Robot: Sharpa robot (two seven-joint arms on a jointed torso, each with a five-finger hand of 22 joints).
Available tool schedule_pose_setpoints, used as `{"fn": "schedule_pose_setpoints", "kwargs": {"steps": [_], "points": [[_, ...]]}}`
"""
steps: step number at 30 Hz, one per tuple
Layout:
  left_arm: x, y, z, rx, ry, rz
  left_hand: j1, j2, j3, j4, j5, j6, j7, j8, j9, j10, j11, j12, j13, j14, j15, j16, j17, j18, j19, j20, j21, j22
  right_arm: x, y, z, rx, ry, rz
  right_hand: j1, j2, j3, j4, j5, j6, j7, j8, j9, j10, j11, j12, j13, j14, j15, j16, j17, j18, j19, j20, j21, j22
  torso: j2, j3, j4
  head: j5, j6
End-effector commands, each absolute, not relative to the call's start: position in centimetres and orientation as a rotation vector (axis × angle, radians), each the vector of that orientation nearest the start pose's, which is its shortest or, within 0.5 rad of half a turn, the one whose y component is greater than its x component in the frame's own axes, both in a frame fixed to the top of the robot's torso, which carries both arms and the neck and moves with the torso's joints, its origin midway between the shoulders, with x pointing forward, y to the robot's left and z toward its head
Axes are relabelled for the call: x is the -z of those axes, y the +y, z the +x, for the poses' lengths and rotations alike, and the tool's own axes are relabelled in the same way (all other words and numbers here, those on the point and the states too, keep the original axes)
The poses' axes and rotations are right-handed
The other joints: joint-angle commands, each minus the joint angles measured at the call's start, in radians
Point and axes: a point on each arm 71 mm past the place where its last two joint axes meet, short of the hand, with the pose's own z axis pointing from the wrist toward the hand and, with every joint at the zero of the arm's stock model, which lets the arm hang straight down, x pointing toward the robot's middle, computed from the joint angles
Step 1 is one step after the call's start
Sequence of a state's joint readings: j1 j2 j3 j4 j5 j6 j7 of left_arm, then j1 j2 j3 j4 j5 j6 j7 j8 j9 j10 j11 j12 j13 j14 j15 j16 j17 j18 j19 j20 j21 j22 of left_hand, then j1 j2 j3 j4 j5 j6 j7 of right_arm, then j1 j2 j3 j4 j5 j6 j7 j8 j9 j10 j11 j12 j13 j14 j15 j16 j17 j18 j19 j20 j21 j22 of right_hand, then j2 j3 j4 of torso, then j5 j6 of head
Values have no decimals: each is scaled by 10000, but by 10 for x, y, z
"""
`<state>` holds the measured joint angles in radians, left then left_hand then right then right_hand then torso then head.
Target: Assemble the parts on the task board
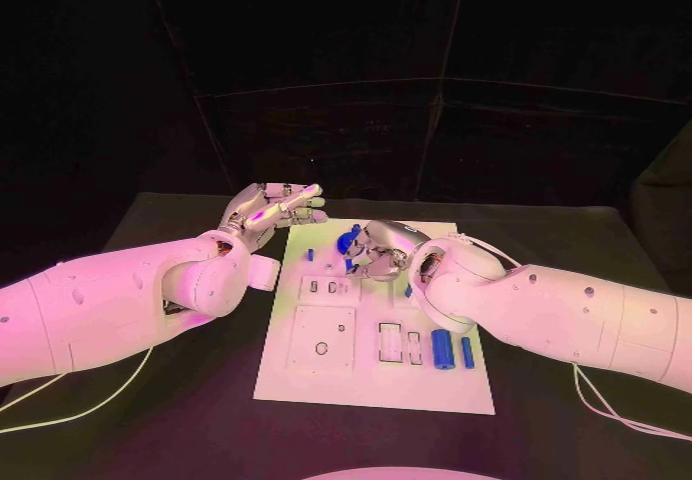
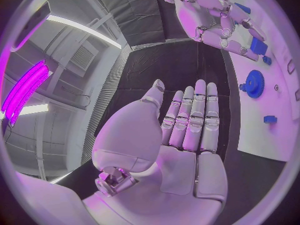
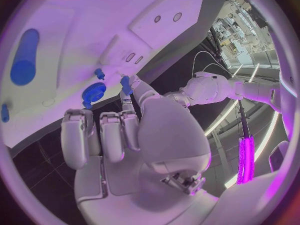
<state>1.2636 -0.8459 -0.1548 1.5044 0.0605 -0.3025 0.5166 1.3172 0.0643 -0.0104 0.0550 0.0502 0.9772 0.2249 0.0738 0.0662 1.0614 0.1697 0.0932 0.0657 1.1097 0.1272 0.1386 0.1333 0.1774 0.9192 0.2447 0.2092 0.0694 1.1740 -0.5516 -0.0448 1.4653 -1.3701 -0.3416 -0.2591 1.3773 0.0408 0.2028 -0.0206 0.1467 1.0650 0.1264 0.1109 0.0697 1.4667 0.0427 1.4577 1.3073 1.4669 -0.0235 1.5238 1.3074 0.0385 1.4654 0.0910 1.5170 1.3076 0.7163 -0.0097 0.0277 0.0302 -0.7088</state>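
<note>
The white task board lies in the middle of the table. My right hand hovers over its far end, other fingers curled, and pinches a small blue part between thumb and a fingertip, right next to the blue gear. The same hand and its blue part also appear in the left wrist view. My left hand is raised beside the board's far left corner, fingers straight, holding nothing.
Two blue cylinders lie side by side near the board's right edge. A small blue peg stands left of the gear. Rectangular recesses occupy the board's middle. Black table surrounds the board.
</note>
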Motion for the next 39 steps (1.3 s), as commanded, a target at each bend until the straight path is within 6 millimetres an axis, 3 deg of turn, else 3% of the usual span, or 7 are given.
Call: {"fn": "schedule_pose_setpoints", "kwargs": {"steps": [1, 5, 10, 20, 34, 39], "points": [[181, 220, 492, 15673, 13386, -10947, 72, 60, 1, -49, 6, 33, 29, -52, -12, 16, 27, -41, -13, 49, 14, -35, 15, 69, 57, -18, -54, -11, 204, -71, 477, -7144, 17542, -1113, -107, -41, 79, -11, 5, 82, -5, 55, 5, 444, -15, -97, 1690, 789, -29, -35, 1454, -89, 132, -38, 37, 1435, 13, -6, -15, 34, -20], [181, 220, 494, 15703, 13355, -11023, 77, 61, 4, -57, 6, 32, 28, -53, -12, 16, 27, -44, -13, 46, 16, -41, 15, 68, 56, -18, -58, -12, 213, -63, 474, -6987, 17627, -1210, -136, -79, 97, -16, 43, 66, 1, 41, 0, 438, -11, -108, 1683, 788, -27, -36, 1454, -88, 128, -37, 34, 1431, 10, 19, 18, 51, -50], [181, 220, 495, 15721, 13352, -11051, 77, 61, 4, -57, 6, 32, 28, -53, -12, 16, 27, -44, -13, 46, 16, -41, 15, 68, 56, -18, -58, -12, 217, -59, 472, -6952, 17690, -1279, -168, -112, 107, -15, 60, 61, 5, 34, -1, 441, -8, -102, 1689, 788, -25, -37, 1454, -89, 129, -36, 34, 1433, 8, 34, 9, 68, -83], [181, 220, 495, 15749, 13375, -11069, 82, 64, 8, -67, 6, 31, 28, -55, -12, 15, 28, -48, -14, 43, 17, -48, 14, 68, 55, -17, -63, -13, 222, -54, 468, -6994, 17904, -1542, -263, -209, 116, -5, 46, 40, 17, 11, -7, 436, 2, -114, 1682, 787, -18, -42, 1447, -88, 126, -31, 31, 1429, 5, 39, -18, 112, -122], [181, 219, 495, 15759, 13400, -11076, 82, 64, 8, -67, 6, 31, 28, -55, -12, 15, 28, -48, -14, 43, 17, -48, 14, 68, 55, -17, -63, -13, 227, -51, 467, -6972, 18134, -1747, -291, -252, 125, -9, 50, 17, 24, -7, -12, 431, 8, -123, 1677, 786, -14, -45, 1443, -86, 121, -28, 28, 1423, 4, 26, -5, 112, -159], [181, 219, 495, 15765, 13418, -11083, 82, 64, 8, -67, 6, 31, 28, -55, -12, 15, 28, -48, -14, 43, 17, -48, 14, 68, 55, -17, -63, -13, 229, -51, 466, -6939, 18247, -1861, -399, -395, 109, -4, 34, -57, 59, -63, -24, 430, 36, -126, 1677, 787, 6, -44, 1447, -85, 114, -15, 22, 1415, 2, 23, -11, 110, -177]]}}
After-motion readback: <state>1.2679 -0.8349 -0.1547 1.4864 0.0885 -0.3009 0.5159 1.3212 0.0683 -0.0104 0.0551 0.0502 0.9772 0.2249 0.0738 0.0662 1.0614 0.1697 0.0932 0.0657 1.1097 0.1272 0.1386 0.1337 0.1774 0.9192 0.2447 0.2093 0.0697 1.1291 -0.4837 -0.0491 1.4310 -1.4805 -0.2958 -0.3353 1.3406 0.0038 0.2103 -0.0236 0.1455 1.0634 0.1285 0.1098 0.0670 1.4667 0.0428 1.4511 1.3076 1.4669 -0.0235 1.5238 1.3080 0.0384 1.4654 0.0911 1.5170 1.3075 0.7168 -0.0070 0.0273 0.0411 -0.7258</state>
